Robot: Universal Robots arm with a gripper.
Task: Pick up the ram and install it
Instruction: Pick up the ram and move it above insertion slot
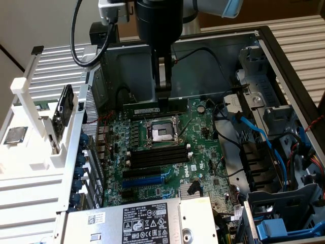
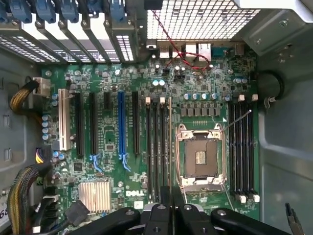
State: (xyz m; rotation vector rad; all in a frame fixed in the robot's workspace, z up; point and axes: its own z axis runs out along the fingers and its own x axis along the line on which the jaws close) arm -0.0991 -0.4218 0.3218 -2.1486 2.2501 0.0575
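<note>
The gripper (image 1: 163, 98) clenches the ram (image 1: 144, 108) edge-down over the motherboard (image 1: 203, 152), just beside the socket (image 1: 161, 133).

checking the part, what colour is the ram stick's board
Dark green ram, clearest in the exterior view.

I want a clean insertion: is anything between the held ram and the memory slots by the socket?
Nothing visible does. The gripper holds the ram in open air above the board, and the memory slots beside the socket lie empty.
</note>
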